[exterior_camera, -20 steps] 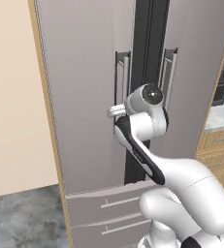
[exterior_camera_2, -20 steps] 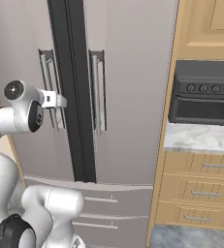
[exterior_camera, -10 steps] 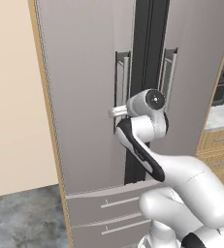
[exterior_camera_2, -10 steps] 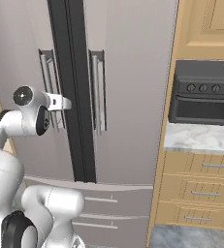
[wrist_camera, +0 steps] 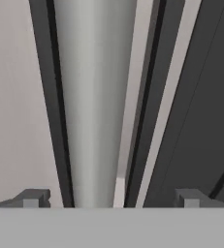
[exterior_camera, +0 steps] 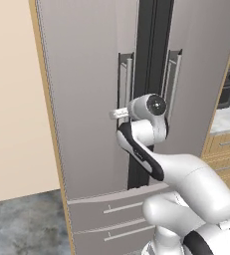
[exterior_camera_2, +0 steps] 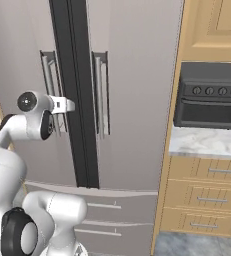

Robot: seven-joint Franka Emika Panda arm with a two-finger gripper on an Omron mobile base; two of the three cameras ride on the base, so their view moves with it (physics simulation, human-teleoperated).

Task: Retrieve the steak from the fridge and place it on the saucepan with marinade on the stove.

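Fridge (exterior_camera: 86, 89): tall grey-steel French-door unit, both upper doors closed, a dark vertical seam between them; two drawer fronts with horizontal bar pulls below the doors. Taken as the landmark for all entries.

Left door handle (exterior_camera: 128, 82): long vertical bar in a recess just left of the fridge's centre seam; in the hand view it runs as a broad pale bar (wrist_camera: 91, 97) up the middle of the frame, very close to the camera.

Right door handle (exterior_camera_2: 102, 95): matching vertical bar just right of the seam, untouched.

Gripper (wrist_camera: 111, 196): released, jaws spread wide; in the hand view one dark fingertip (wrist_camera: 33, 197) stands to each side of the left door handle, the bar lying between them with clear gaps on both sides. No contact with the bar can be made out. Seen from the base cameras, the hand sits at the lower part of that handle, level with the robot's wrist, pointing into the fridge door.

Arm (exterior_camera: 146, 149): white with dark joints, rising from the base in front of the fridge's drawers and bent toward the left door.

Oven (exterior_camera_2: 209, 95): black, with a row of round knobs, set in wooden cabinetry to the right of the fridge, above a pale marbled counter (exterior_camera_2: 202, 142) and wooden drawers (exterior_camera_2: 207, 187).

Wall (exterior_camera: 12, 99): plain beige, left of the fridge
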